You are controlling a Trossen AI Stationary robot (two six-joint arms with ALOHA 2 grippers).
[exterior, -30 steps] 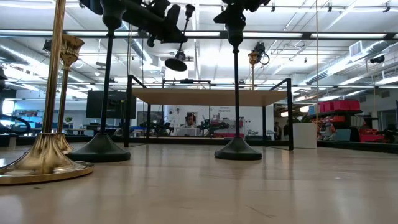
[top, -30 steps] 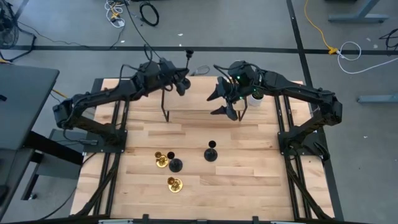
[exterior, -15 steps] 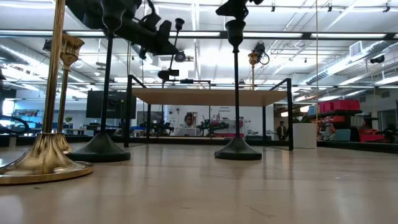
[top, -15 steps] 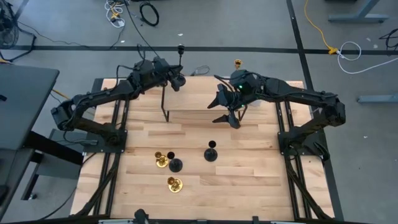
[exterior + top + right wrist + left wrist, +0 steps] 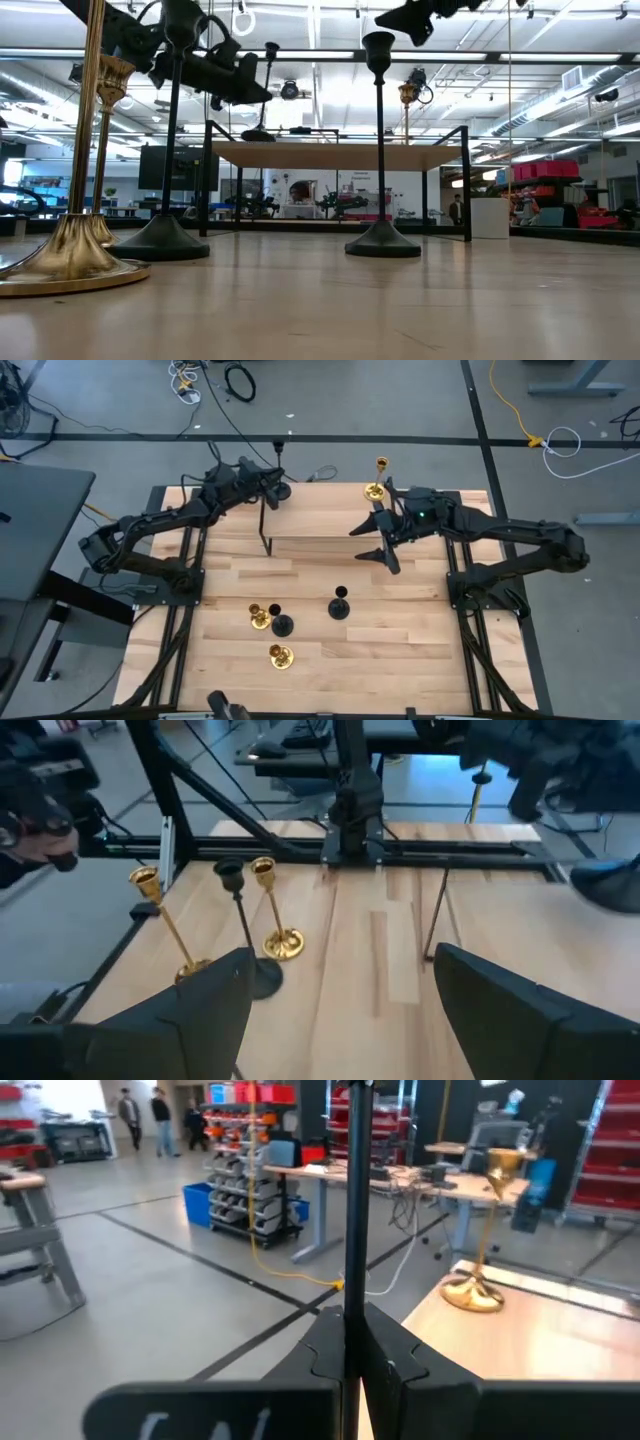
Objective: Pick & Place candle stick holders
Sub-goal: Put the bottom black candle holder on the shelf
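Pale wooden planks form the table (image 5: 400, 660), which carries a raised shelf (image 5: 330, 520) on thin dark legs at its far side. On that shelf's right end stands one gold candle stick holder (image 5: 377, 484). The left gripper (image 5: 272, 488), at the shelf's left far corner, has its jaws pinching the stem of a black candle stick holder (image 5: 355, 1220), held upright. The right gripper (image 5: 385, 545), jaws spread with nothing between them, hovers off the shelf's right front. On the near table stand one gold holder (image 5: 262, 617) beside a black one (image 5: 283, 623), another gold holder (image 5: 280, 656), and a lone black holder (image 5: 340, 605).
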